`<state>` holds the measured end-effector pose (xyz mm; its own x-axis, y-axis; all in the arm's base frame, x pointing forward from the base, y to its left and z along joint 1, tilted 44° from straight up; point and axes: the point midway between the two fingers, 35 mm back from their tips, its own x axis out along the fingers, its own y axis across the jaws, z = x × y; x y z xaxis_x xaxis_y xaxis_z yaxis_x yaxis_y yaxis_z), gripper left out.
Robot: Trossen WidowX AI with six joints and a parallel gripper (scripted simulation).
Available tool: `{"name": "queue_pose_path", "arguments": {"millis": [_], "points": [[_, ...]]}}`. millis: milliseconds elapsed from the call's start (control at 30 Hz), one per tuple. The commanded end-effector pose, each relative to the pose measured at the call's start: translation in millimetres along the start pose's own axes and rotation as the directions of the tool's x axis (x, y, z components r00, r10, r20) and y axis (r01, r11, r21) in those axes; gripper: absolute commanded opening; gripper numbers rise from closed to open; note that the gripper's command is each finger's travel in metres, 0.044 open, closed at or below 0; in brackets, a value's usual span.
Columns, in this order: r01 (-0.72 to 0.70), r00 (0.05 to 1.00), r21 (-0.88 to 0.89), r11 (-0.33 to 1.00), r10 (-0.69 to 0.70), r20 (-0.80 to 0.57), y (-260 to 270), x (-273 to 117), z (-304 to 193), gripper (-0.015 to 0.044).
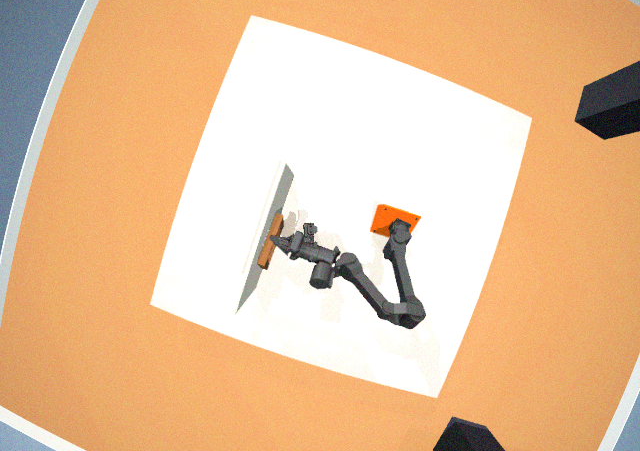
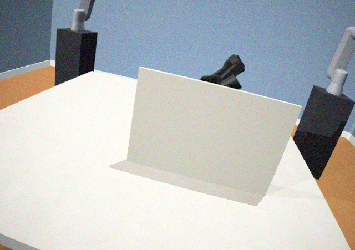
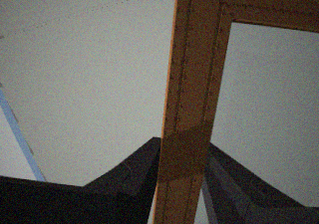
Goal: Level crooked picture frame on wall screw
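Note:
The brown picture frame (image 1: 263, 259) (image 3: 194, 75) is in front of the upright pale panel (image 1: 282, 190) (image 2: 206, 127) (image 3: 90, 85). In the top view only its top edge shows; in the wrist view one side bar and a corner show. My gripper (image 1: 272, 238) (image 3: 184, 142) is shut on that side bar, one finger on the outer side and one inside the opening. The bar leans a little in the wrist view; how level the frame is I cannot tell. The screw and notched strip are hidden. In the exterior view the panel hides frame and gripper.
The panel stands on the white table (image 1: 361, 100) (image 2: 57, 156). My arm's orange base plate (image 1: 382, 221) lies to the right in the top view. Beyond the table stand black pedestals (image 1: 610, 105) (image 2: 67, 55), two of them with pale arms in the exterior view.

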<state>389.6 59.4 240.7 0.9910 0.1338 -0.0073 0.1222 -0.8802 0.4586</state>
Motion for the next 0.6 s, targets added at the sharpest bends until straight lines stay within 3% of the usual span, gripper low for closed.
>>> {"name": "queue_pose_path", "arguments": {"millis": [0, 567], "points": [[0.001, 1.0, 0.0, 1.0, -0.001, -0.001, 0.1, 0.0, -0.2, 0.0], [0.0, 1.0, -0.073, 0.997, 0.0, 0.0, -0.4, 0.0, -0.1, 0.0]]}}
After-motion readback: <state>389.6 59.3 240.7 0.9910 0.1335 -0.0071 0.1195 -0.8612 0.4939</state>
